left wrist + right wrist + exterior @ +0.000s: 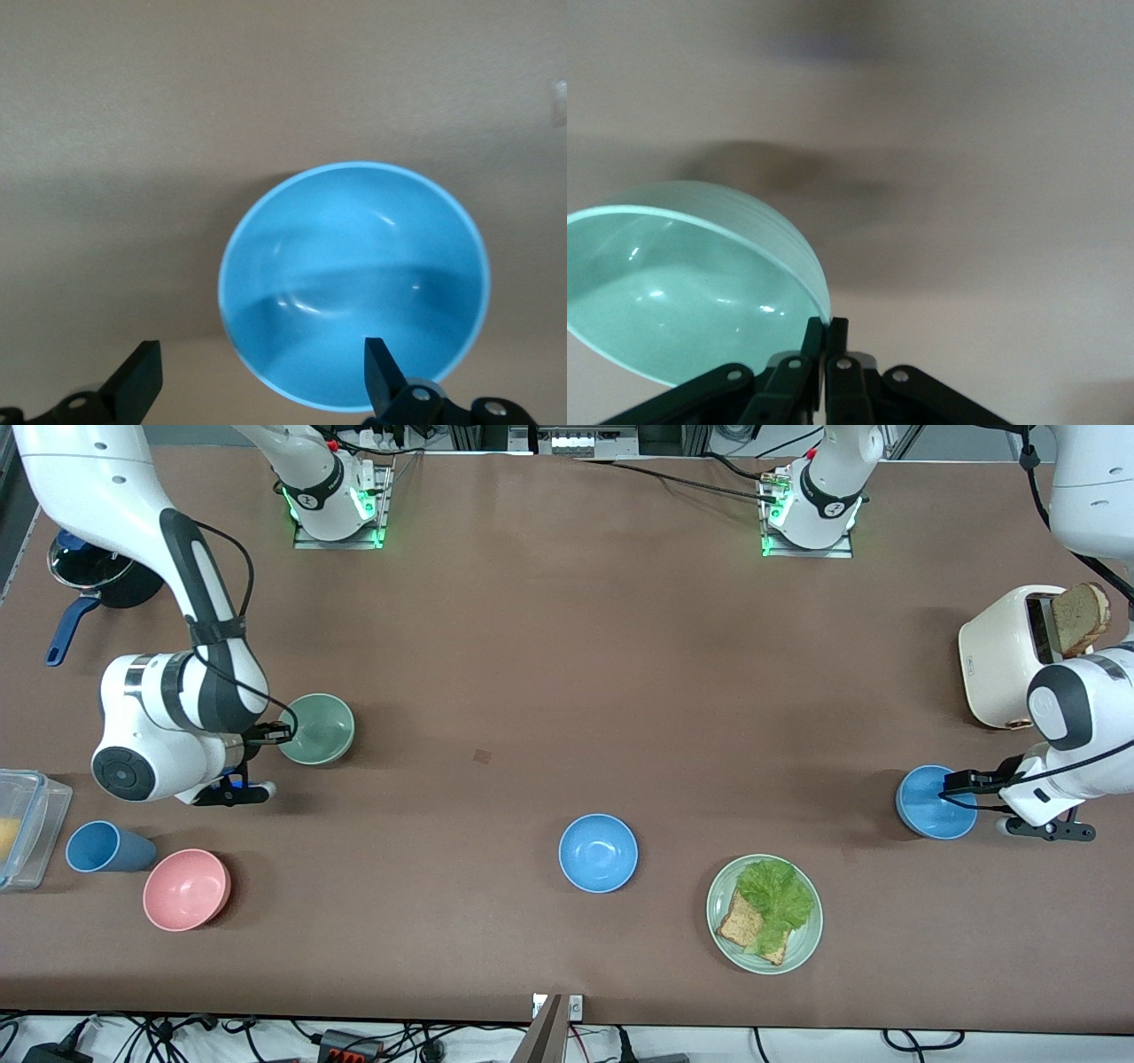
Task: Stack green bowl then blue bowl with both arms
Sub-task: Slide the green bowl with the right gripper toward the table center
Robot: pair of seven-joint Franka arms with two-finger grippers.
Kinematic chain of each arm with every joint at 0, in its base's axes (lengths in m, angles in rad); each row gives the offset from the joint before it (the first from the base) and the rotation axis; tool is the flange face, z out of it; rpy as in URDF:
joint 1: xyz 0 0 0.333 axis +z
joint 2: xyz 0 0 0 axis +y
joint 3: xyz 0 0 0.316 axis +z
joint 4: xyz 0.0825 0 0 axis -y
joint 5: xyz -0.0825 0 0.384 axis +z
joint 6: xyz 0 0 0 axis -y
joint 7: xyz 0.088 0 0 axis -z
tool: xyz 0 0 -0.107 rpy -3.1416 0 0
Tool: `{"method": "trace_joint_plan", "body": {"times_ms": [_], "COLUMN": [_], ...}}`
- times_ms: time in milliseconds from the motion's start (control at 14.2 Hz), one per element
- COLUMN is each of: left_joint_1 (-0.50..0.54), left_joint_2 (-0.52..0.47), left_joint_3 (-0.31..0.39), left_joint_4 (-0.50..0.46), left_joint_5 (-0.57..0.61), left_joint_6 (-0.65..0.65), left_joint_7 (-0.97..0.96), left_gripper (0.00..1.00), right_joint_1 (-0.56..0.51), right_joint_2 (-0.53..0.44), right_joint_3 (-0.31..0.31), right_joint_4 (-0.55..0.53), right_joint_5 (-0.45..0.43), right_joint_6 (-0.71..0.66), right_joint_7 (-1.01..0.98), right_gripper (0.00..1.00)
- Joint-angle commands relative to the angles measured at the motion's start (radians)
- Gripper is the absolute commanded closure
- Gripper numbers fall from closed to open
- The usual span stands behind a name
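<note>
Fingers of my right gripper (pixel 825 332) pinch the thin rim of the green bowl (pixel 318 728), matte sage, round and plain, tilted up off the brown table (pixel 567 673) toward the right arm's end. My left gripper (pixel 257 372) spreads its fingers wide over the near edge of the blue bowl (pixel 935 802), one black finger (pixel 379 370) over the glossy sky-blue inside, one (pixel 139 379) outside the wall. That bowl sits at the left arm's end. A second, identical blue bowl (pixel 598 852) rests mid-table, nearer the front camera.
</note>
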Motion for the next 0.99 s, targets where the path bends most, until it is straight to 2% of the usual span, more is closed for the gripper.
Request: {"method": "trace_joint_plan", "body": {"times_ms": [0, 212, 565, 636, 777, 848, 918], "left_joint_1": [0.014, 0.022, 0.023, 0.023, 0.028, 0.031, 0.032], "left_joint_2": [0.017, 0.038, 0.053, 0.053, 0.055, 0.059, 0.063], "left_joint_3": [-0.009, -0.010, -0.020, -0.020, -0.020, -0.021, -0.021], "left_joint_4": [0.017, 0.017, 0.017, 0.018, 0.020, 0.020, 0.023], "left_joint_5": [-0.021, -0.019, -0.021, -0.021, -0.021, -0.022, -0.036], "left_joint_6": [0.007, 0.021, 0.056, 0.058, 0.058, 0.059, 0.058], "left_joint_7": [0.051, 0.056, 0.114, 0.116, 0.122, 0.131, 0.155], "left_gripper": [0.04, 0.13, 0.38, 0.42, 0.57, 0.63, 0.64], "right_joint_1": [0.024, 0.101, 0.265, 0.300, 0.329, 0.354, 0.381], "right_joint_2": [-0.015, -0.010, -0.007, -0.006, -0.006, -0.006, -0.006], "right_joint_3": [0.009, 0.016, 0.016, 0.016, 0.016, 0.016, 0.016], "right_joint_4": [0.027, 0.044, 0.042, 0.041, 0.041, 0.041, 0.041], "right_joint_5": [0.017, 0.097, 0.213, 0.252, 0.360, 0.382, 0.396], "right_joint_6": [-0.025, -0.017, -0.014, -0.012, -0.009, 0.000, 0.014], "right_joint_7": [0.059, 0.182, 0.334, 0.362, 0.385, 0.388, 0.408], "right_gripper": [1.00, 1.00, 1.00, 1.00, 1.00, 1.00, 1.00]}}
